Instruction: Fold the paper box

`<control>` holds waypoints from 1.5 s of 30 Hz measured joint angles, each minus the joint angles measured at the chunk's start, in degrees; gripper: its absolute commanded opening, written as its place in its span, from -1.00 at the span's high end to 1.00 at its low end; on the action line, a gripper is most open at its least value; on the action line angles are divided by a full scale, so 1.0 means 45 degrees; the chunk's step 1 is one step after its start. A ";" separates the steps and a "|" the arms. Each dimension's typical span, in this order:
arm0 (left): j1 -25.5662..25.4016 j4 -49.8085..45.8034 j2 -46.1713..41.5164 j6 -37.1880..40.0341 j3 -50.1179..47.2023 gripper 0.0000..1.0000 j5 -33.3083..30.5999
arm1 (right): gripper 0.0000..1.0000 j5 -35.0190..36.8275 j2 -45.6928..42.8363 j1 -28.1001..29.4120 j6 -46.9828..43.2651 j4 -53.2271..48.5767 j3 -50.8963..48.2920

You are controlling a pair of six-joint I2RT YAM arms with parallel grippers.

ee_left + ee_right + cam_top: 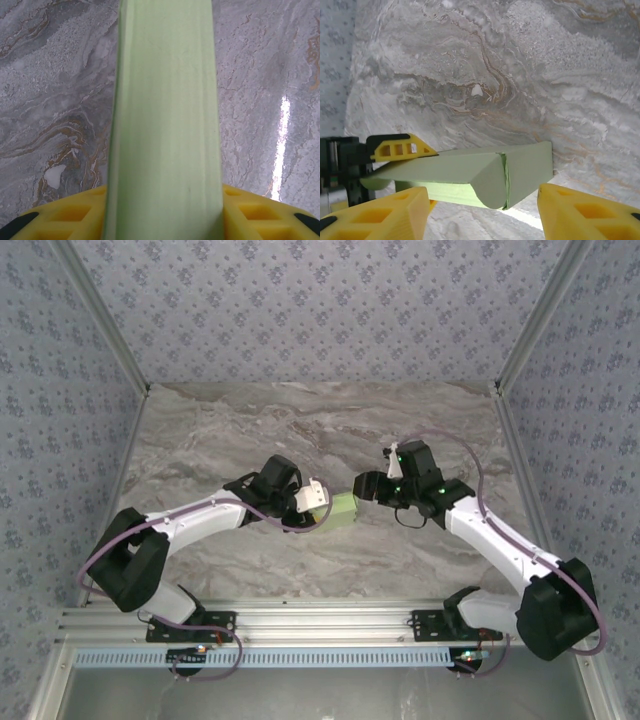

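Note:
The paper box (345, 510) is a pale green rectangular box held just above the marble table (300, 420) at its middle. My left gripper (318, 502) is shut on its left end. In the left wrist view the box (165, 110) runs straight away between the yellow fingers (65, 217). My right gripper (366, 488) stands open at the box's right end. In the right wrist view the box (470, 172) shows a rounded end flap (492, 182) folded in, with a narrow gap at the seam. The right fingers (380, 215) sit on either side, apart from the card.
The left gripper's yellow finger (400, 147) lies on the box's top at its far end in the right wrist view. Patterned walls (320, 300) enclose the table at the back and sides. An aluminium rail (320, 625) runs along the near edge.

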 measured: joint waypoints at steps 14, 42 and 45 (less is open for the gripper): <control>0.0291 -0.0112 0.0476 0.1617 0.0393 -0.35 0.0695 | -1.00 -0.2297 0.1258 -0.2686 0.3084 -0.0418 -0.0452; 0.1073 -0.2531 -0.6985 -0.9617 -0.0243 -0.99 -0.5707 | -1.00 0.0374 0.2093 0.0753 -1.2721 -0.1817 0.2608; 0.1690 -0.3439 -0.7786 -1.2031 -0.0641 -0.98 -0.6275 | -1.00 0.0447 0.2132 0.1608 -1.5941 -0.2171 0.2696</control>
